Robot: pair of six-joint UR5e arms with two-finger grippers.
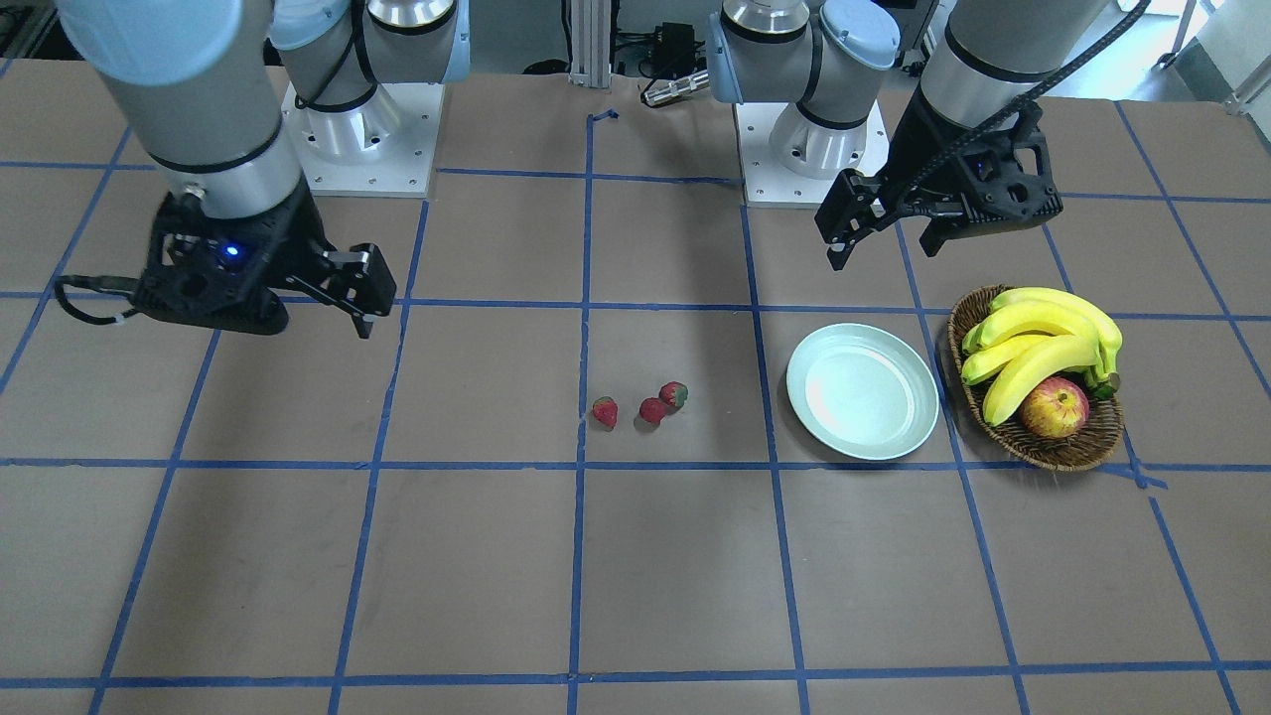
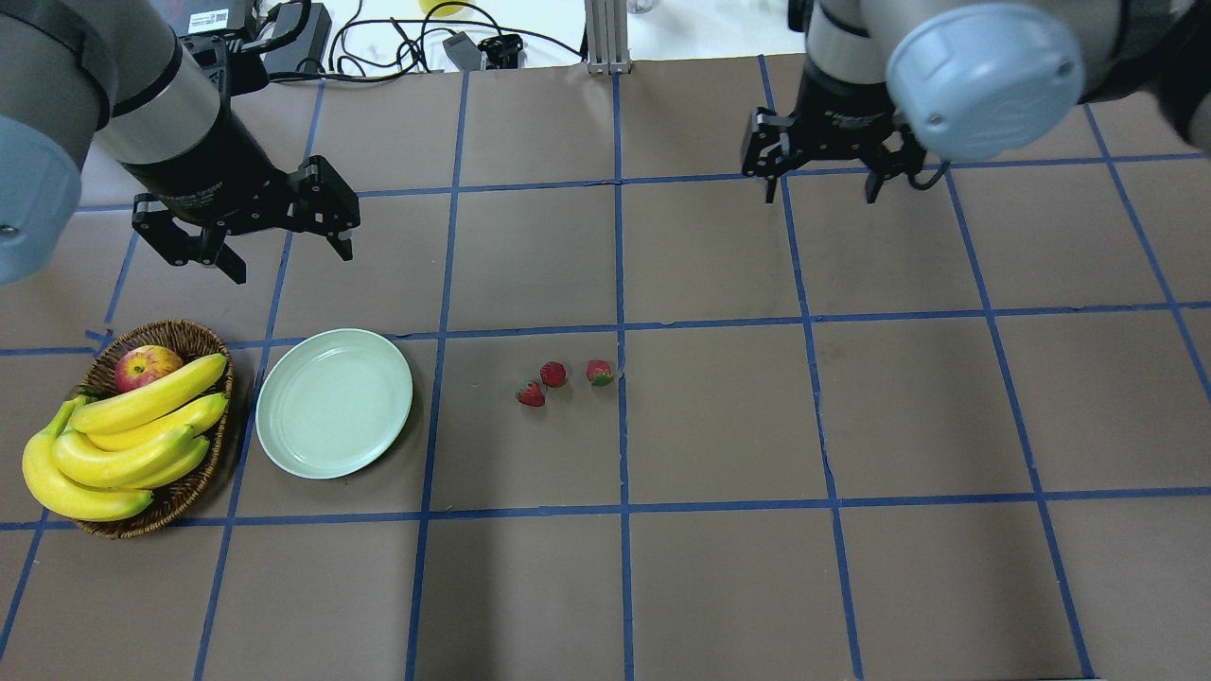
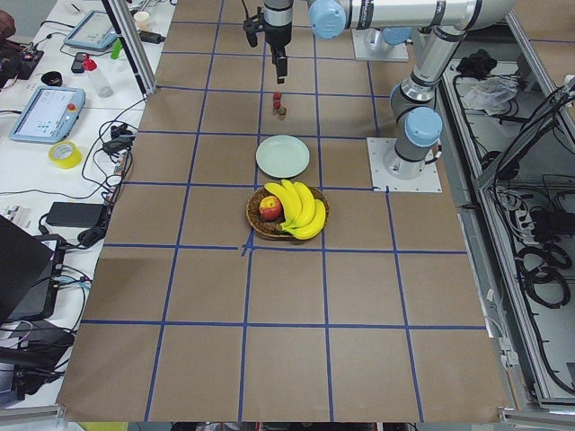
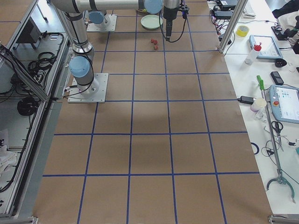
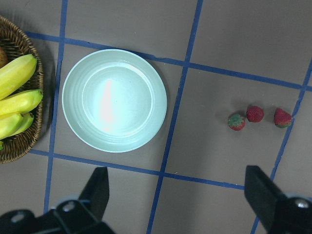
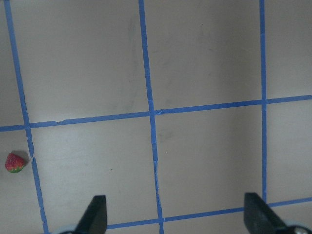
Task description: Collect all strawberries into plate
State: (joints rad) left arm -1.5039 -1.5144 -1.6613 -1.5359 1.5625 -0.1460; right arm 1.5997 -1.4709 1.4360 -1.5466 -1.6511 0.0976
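Three small red strawberries [image 2: 530, 393] [image 2: 553, 374] [image 2: 599, 372] lie close together on the brown table near its middle. They also show in the front view [image 1: 651, 410] and the left wrist view [image 5: 254, 113]; one shows in the right wrist view [image 6: 15, 162]. The empty mint-green plate [image 2: 334, 403] [image 1: 862, 390] [image 5: 114, 100] sits to their left in the overhead view. My left gripper [image 2: 289, 260] [image 1: 882, 253] hovers open and empty above the table behind the plate. My right gripper [image 2: 820, 197] [image 1: 318, 318] hovers open and empty, far to the right of the strawberries.
A brown wicker basket [image 2: 180, 336] with a bunch of bananas [image 2: 123, 445] and a red-yellow apple [image 2: 147, 367] stands right beside the plate, on its outer side. Blue tape lines grid the table. Both arm bases stand at the robot's edge.
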